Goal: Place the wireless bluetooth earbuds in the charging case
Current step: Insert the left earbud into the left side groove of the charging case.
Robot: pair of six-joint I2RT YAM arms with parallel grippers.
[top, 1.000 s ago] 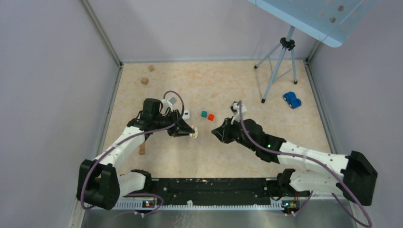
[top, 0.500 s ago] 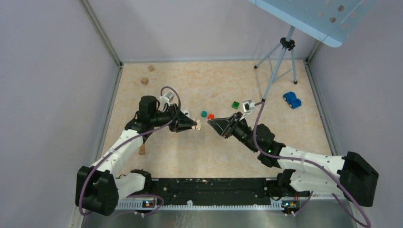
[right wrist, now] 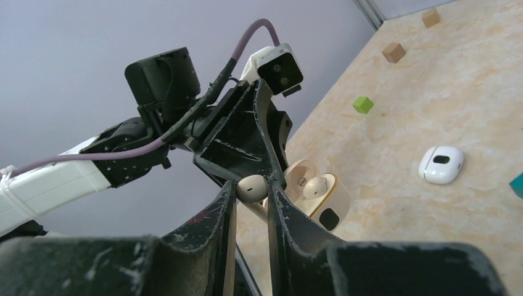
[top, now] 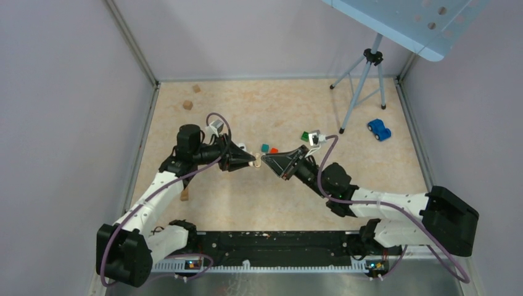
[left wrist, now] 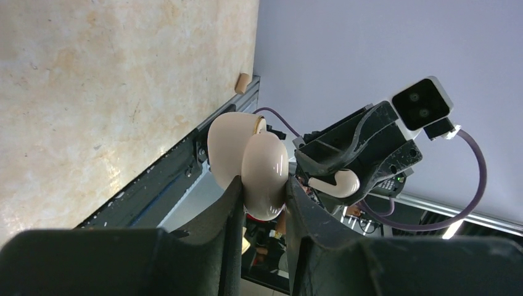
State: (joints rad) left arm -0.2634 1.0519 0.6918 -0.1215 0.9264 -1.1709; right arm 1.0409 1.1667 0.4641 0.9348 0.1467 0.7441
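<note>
— Top external view, centre of frame: what have you got?

— Both my arms meet tip to tip over the middle of the bench [top: 247,206]. My left claw [left wrist: 263,183] is pinching the charging case [right wrist: 332,198]. The case is cream-beige and held up off the surface, its lid swung open and its inside facing the other arm.

— And the right?

— My right claw [top: 267,162] is pressed onto an earbud [right wrist: 251,189], gripping its rounded body between the two fingers. The earbud is just beside the case's open mouth. I cannot tell whether the two touch.

— Anything in the case?

— Seen from the right wrist, a second earbud [right wrist: 316,185] sits seated inside the open case, next to the dark hollow.

— Pictured around them?

— A white pod [right wrist: 441,165] lies on the bench beyond the case. A teal cube [top: 264,148] and a red cube [top: 274,151] sit side by side just past the claws, with a green cube [top: 306,135] farther right. Two wooden blocks [top: 187,105] rest near the far left corner. A blue toy car [top: 378,129] stands well off to the right, near the foot of a tripod [top: 372,57].
</note>
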